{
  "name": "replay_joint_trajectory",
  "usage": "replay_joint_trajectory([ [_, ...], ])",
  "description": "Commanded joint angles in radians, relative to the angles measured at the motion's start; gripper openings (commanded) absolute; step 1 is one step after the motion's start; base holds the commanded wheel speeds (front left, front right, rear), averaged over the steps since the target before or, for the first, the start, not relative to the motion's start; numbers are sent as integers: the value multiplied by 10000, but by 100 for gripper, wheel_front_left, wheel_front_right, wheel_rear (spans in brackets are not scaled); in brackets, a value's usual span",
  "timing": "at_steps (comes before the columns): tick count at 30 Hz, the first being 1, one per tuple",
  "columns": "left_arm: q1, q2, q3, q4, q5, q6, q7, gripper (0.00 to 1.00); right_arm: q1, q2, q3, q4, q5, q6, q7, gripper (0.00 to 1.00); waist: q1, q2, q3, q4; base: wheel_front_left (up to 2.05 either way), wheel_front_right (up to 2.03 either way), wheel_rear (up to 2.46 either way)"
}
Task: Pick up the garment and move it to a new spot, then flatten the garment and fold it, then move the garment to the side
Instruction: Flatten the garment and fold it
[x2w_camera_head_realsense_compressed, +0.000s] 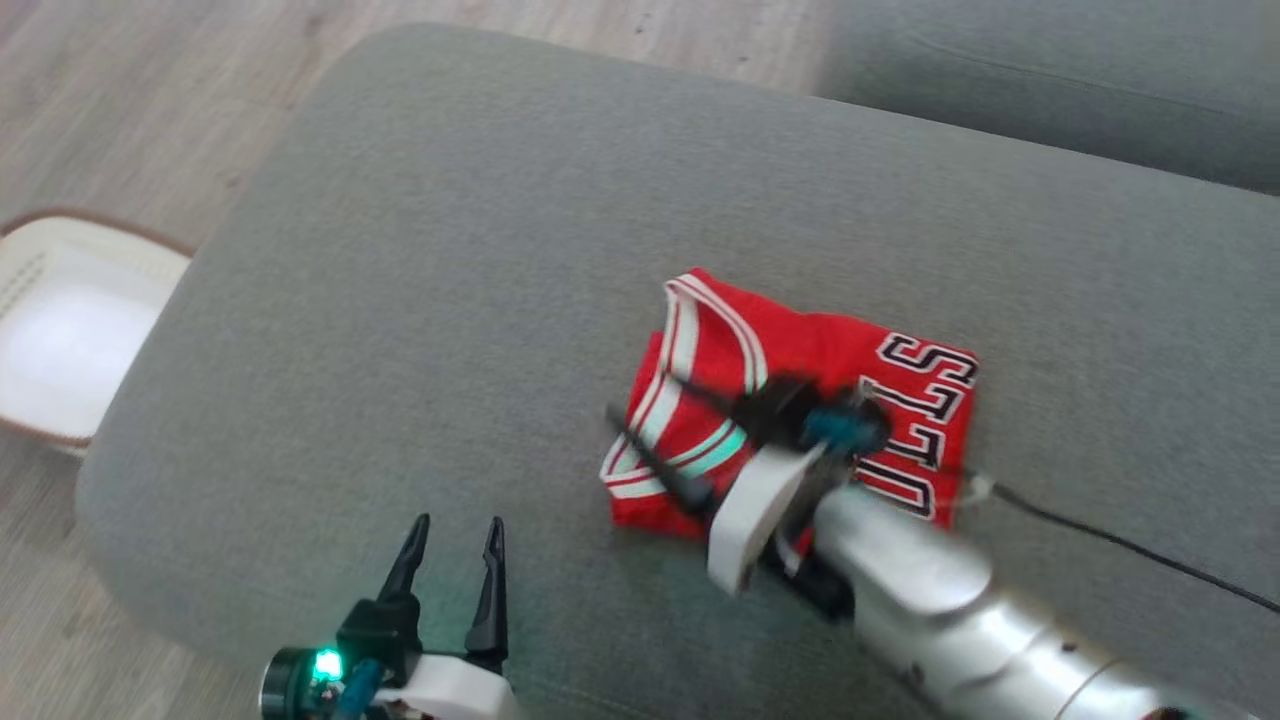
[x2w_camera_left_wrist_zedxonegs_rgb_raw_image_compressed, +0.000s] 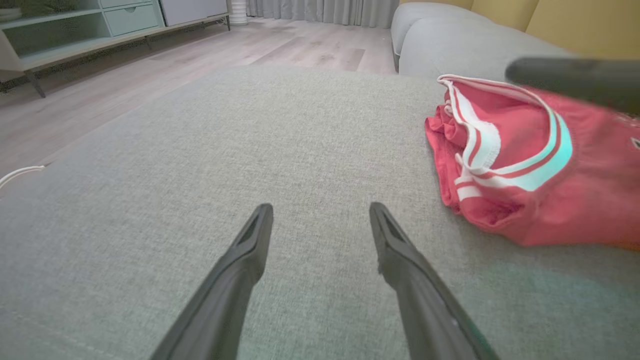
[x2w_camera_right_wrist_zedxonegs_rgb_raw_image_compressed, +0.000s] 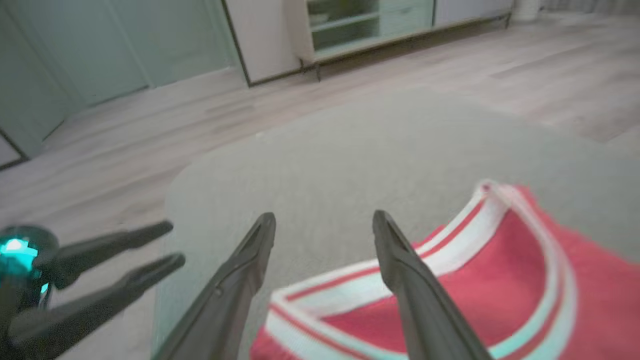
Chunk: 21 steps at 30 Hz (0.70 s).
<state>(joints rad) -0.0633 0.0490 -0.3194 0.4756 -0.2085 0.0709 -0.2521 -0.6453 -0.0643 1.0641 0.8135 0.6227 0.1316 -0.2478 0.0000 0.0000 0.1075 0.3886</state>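
Garment (x2w_camera_head_realsense_compressed: 830, 350), red, folded, right of centre on sofa (x2w_camera_head_realsense_compressed: 450, 250), judged light, limp, apt to unfold, best pinched at its doubled striped edge; right end effector (x2w_camera_right_wrist_zedxonegs_rgb_raw_image_compressed: 324, 219) open over that edge, left end effector (x2w_camera_head_realsense_compressed: 458, 522) open, empty, well apart.

The jersey (x2w_camera_head_realsense_compressed: 800, 345) is red, with trim (x2w_camera_head_realsense_compressed: 738, 328) of white and red stripes round its openings and black letters (x2w_camera_head_realsense_compressed: 915, 365) edged in white on its top layer. It is folded into a compact, roughly rectangular bundle of several layers and lies flat on the grey cushion (x2w_camera_head_realsense_compressed: 450, 300), right of the cushion's middle. The lettered part lies toward the cushion's right. The striped openings lie toward its left, where the layers bunch loosely.
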Motion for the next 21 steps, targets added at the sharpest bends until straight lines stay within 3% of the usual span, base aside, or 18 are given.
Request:
replay_joint_trajectory([
  [1, -437, 12, 415, -351, 73, 41, -97, 100, -367, 141, -696, -386, -355, -9, -134, 100, 0, 0, -68, -298, 0, 0, 0],
  [8, -580, 12, 832, -439, 395, -14, -97, 100, 783, 48, -4887, -758, -2950, -9, -137, 100, 0, 0, -440, -1398, 0, 0, 0],
  [12, -562, 12, 1141, -394, 524, -32, -97, 100, 1686, 78, -6731, -1047, -4029, -9, -138, 100, 0, 0, -689, -2049, 0, 0, 0],
  [21, -189, 12, 1769, -439, 735, -10, -97, 100, 3248, 134, -8853, -1618, -5063, -9, -138, 100, 0, 0, -1045, -3272, 0, 0, 0],
])
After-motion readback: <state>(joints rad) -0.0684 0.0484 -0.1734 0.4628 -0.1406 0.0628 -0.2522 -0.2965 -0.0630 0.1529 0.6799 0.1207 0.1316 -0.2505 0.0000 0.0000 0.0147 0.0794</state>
